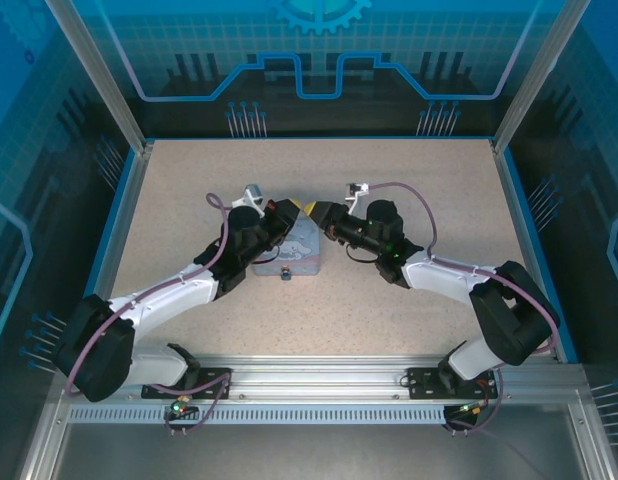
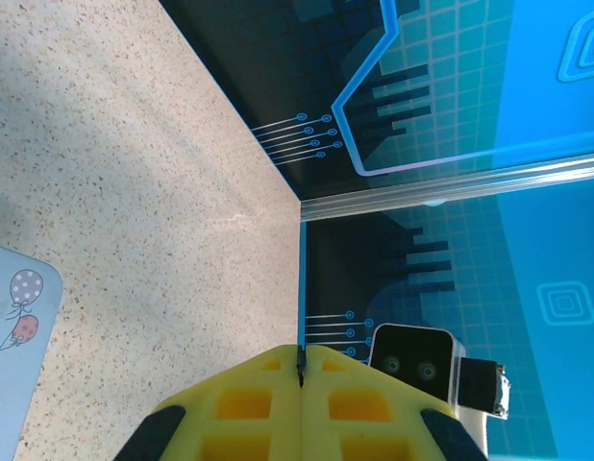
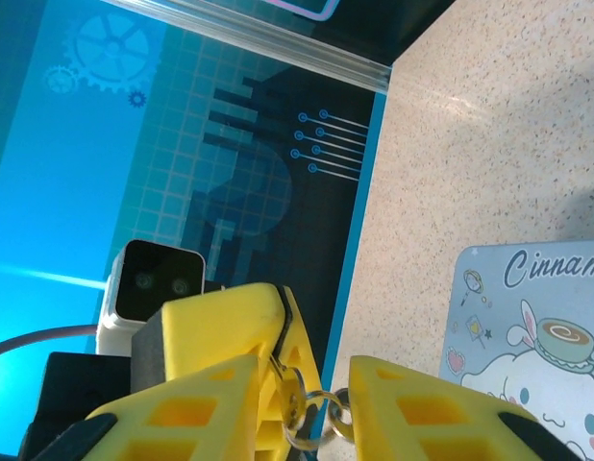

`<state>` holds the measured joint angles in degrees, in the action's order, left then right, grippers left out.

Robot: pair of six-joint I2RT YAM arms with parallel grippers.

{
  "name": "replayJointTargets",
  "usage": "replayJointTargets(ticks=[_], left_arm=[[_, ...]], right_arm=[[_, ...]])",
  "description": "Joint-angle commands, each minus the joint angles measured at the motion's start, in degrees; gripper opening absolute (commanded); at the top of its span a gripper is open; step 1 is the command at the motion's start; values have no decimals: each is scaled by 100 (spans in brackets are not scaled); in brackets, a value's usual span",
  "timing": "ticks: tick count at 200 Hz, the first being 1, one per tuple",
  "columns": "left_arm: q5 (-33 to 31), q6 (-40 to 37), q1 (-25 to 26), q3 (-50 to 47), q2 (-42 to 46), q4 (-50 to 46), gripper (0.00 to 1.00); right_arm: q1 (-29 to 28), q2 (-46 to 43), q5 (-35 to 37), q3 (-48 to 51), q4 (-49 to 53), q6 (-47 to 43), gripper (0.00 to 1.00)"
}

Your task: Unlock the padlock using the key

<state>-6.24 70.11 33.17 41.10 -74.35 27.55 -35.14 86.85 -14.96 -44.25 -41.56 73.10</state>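
Note:
Both grippers meet tip to tip above the pastel tin (image 1: 301, 252). My left gripper (image 1: 287, 213) is shut on the key: in the left wrist view a thin dark edge (image 2: 300, 366) is pinched between its yellow fingertips. In the right wrist view the key (image 3: 295, 370) sticks out of those shut fingers (image 3: 220, 317), its metal rings (image 3: 335, 415) dangling. My right gripper (image 3: 302, 365) stands open, one jaw either side of the key and rings. The small dark padlock (image 1: 286, 273) rests at the tin's near edge, below both grippers.
The tin (image 3: 528, 327) with its cartoon figure lies mid-table on the speckled surface (image 1: 389, 180). Blue-edged walls (image 1: 119, 210) ring the table. The right wrist camera (image 2: 412, 360) faces the left gripper at close range.

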Motion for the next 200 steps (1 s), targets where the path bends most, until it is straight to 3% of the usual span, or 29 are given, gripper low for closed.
replayJointTargets(ticks=[1, 136, 200], left_arm=[[-27, -199, 31, 137, 183, 210, 0], [70, -272, 32, 115, 155, 286, 0], [22, -313, 31, 143, 140, 248, 0]], right_arm=[[66, -38, -69, -93, 25, -63, 28], [123, 139, -388, -400, 87, -70, 22], [86, 96, -452, -273, 34, -83, 12]])
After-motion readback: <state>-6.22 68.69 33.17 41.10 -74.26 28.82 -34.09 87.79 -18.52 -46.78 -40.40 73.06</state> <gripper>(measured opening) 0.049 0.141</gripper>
